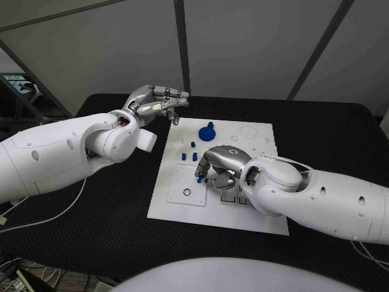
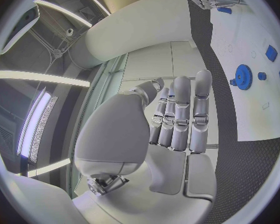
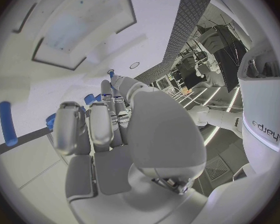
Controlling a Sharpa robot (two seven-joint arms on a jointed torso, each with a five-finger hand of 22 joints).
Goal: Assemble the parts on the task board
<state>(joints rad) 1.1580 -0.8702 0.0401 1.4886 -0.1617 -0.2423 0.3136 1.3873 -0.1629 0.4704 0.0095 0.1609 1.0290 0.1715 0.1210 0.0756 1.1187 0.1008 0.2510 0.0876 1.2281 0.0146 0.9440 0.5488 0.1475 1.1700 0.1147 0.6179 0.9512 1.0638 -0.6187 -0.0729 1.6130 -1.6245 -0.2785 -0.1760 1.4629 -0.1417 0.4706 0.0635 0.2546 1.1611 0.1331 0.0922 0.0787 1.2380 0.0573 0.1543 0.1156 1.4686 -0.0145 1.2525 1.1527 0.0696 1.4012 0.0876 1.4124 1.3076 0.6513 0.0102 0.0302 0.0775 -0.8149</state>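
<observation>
Your right hand point(image 1: 220, 167) is low over the middle of the white task board point(image 1: 256, 216), its fingers point(image 3: 90, 129) curled downward; they grip a small blue peg. Your left hand point(image 1: 155, 103) is raised beside the board's far left corner, with straight fingers point(image 2: 180, 117) close together and nothing in them. A blue gear-like part point(image 1: 206, 130) stands on the board's far half, and small blue parts point(image 1: 191, 156) lie just beside the right hand. The board lies on the black tabletop point(image 1: 89, 231).
</observation>
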